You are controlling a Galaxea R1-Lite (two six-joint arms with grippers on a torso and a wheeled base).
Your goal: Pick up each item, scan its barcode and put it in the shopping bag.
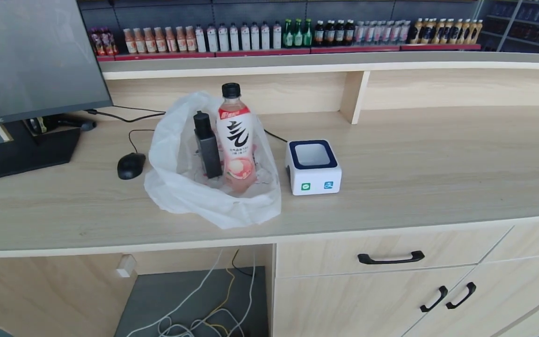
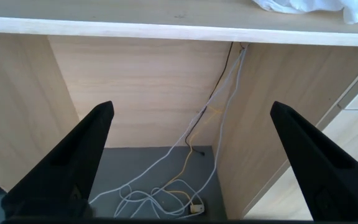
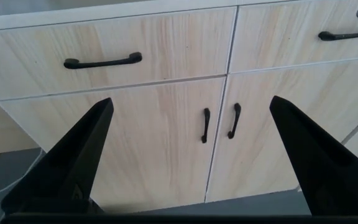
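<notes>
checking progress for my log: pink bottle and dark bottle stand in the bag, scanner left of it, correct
No: the head view shows the scanner to the right of the shopping bag, not left. The pink bottle and dark bottle do stand in the bag.

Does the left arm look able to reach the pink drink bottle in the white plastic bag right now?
Probably not directly: the left gripper sits open in front of the wooden countertop's edge, so it must move forward first. Over there, the pink drink bottle pokes out of the white plastic bag, unobstructed.
</notes>
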